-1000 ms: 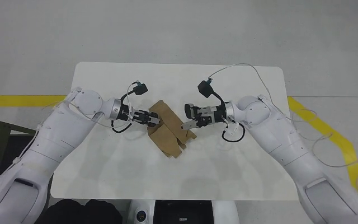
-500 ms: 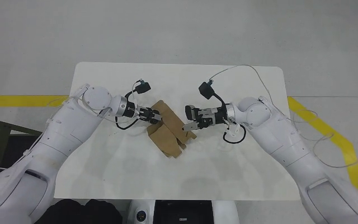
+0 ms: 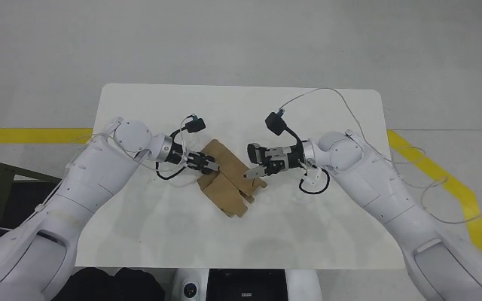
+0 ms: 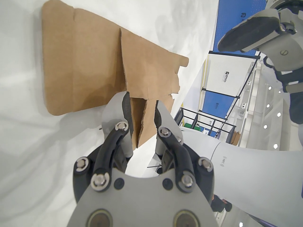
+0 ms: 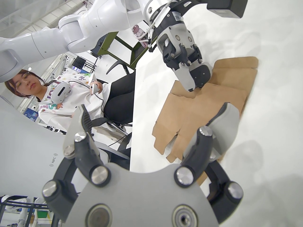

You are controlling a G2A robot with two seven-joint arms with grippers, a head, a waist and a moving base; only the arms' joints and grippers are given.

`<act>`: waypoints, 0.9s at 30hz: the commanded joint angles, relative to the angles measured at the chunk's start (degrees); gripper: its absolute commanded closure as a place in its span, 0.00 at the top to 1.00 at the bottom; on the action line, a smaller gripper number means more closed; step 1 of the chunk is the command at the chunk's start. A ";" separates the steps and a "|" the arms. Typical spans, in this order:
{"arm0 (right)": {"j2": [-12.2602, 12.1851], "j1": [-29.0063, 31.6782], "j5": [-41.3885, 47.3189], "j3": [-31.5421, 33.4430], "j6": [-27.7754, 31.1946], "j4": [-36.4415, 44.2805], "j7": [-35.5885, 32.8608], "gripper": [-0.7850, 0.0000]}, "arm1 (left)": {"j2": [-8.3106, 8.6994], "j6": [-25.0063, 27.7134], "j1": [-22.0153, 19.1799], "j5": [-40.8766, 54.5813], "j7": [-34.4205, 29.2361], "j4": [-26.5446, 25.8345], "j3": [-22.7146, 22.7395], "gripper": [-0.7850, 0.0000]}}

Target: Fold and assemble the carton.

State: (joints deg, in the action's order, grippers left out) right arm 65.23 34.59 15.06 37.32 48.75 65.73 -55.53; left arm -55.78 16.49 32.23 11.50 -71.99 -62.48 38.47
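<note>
Left claw [image 4: 141, 109] is part open at a carton [image 4: 82, 72] flap; right claw [image 5: 153, 107] gapes wide, one finger [image 5: 225, 119] over it.

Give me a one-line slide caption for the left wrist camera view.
Left gripper at a flap of the flattened brown carton lying on the white table.

**White table, one carton on it**

The table [image 3: 151, 105] before me is white, with rounded corners. A flattened brown cardboard carton [image 3: 226, 180] lies near its middle, set slantwise, its length running from about eleven o'clock to five o'clock. A flap on its nine o'clock side stands up off the surface.
</note>
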 commanded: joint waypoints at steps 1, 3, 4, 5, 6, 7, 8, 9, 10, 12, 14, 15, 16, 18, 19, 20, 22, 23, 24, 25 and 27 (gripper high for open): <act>0.02 -0.16 0.15 -0.27 0.07 -0.08 0.07 1.00 | -0.11 -0.89 0.05 -0.12 0.35 -0.08 0.09 0.28; 0.02 -0.32 0.30 -0.56 0.15 -0.17 0.16 1.00 | -0.24 -1.79 0.09 -0.07 0.68 -0.11 0.24 0.27; 0.01 -0.39 0.35 -0.70 0.21 -0.22 0.21 1.00 | -0.30 -2.20 0.13 0.11 0.72 -0.10 0.34 0.27; 0.00 -0.43 0.39 -0.83 0.27 -0.28 0.27 1.00 | -0.34 -2.48 0.13 0.15 0.67 -0.09 0.44 0.27; -0.03 -0.45 0.41 -0.94 0.35 -0.33 0.35 1.00 | -0.35 -2.74 0.14 0.10 0.58 -0.04 0.55 0.28; -0.05 -0.46 0.41 -1.05 0.43 -0.38 0.43 1.00 | -0.36 -3.13 0.18 0.11 0.58 0.12 0.70 0.29; -0.09 -0.47 0.41 -1.15 0.52 -0.43 0.52 1.00 | -0.36 -3.49 0.22 0.12 0.64 0.19 0.88 0.29; -0.12 -0.48 0.42 -1.27 0.60 -0.42 0.60 1.00 | -0.36 -3.62 0.25 0.07 0.58 0.13 1.03 0.29; -0.16 -0.51 0.49 -1.39 0.61 -0.46 0.61 1.00 | -0.38 -3.70 0.29 0.26 0.58 0.08 1.21 0.29; -0.22 -0.64 0.64 -1.59 0.59 -0.48 0.59 1.00 | -0.49 -3.84 0.33 0.46 0.55 -0.04 1.36 0.31; -0.27 -0.70 0.81 -1.75 0.72 -0.51 0.72 1.00 | -0.77 -4.18 0.35 0.70 0.74 0.00 1.23 0.29; -0.30 -0.74 0.86 -1.86 0.76 -0.48 0.76 1.00 | -0.96 -4.33 0.35 1.03 0.86 0.15 1.11 0.27; -0.32 -0.78 0.92 -1.96 0.79 -0.48 0.80 1.00 | -1.18 -4.51 0.37 1.53 0.90 0.44 0.96 0.22; -0.37 -0.84 0.95 -2.17 0.86 -0.53 0.87 1.00 | -1.67 -4.84 0.23 2.29 1.03 1.20 0.60 0.07; -0.41 -0.87 0.93 -2.28 0.89 -0.57 0.89 1.00 | -1.92 -4.83 0.12 2.49 1.00 1.58 0.38 0.00; -0.44 -0.87 1.04 -2.36 0.91 -0.65 0.91 1.00 | -2.16 -4.78 0.00 2.79 0.99 1.97 0.23 0.00; -0.53 -0.90 1.11 -2.51 1.00 -0.71 1.00 1.00 | -2.61 -4.63 -0.27 3.25 0.85 2.68 -0.07 0.00; -0.58 -0.89 1.18 -2.57 1.04 -0.77 1.04 1.00 | -2.81 -4.50 -0.41 3.31 0.75 2.95 -0.22 0.00; -0.62 -0.90 1.23 -2.62 1.07 -0.80 1.07 1.00 | -3.00 -4.39 -0.50 3.51 0.56 3.22 -0.34 0.00; -0.67 -0.91 1.26 -2.68 1.10 -0.79 1.10 1.00 | -3.17 -4.29 -0.63 3.60 0.42 3.49 -0.43 0.00; -0.74 -0.91 1.42 -2.79 1.11 -0.78 1.12 1.00 | -3.47 -4.19 -0.85 3.69 0.25 4.07 -0.53 0.00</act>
State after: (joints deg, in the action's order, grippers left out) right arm 64.52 33.69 16.40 34.57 49.87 64.94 -54.41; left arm -59.13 12.27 31.47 15.15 -71.68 -58.66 37.97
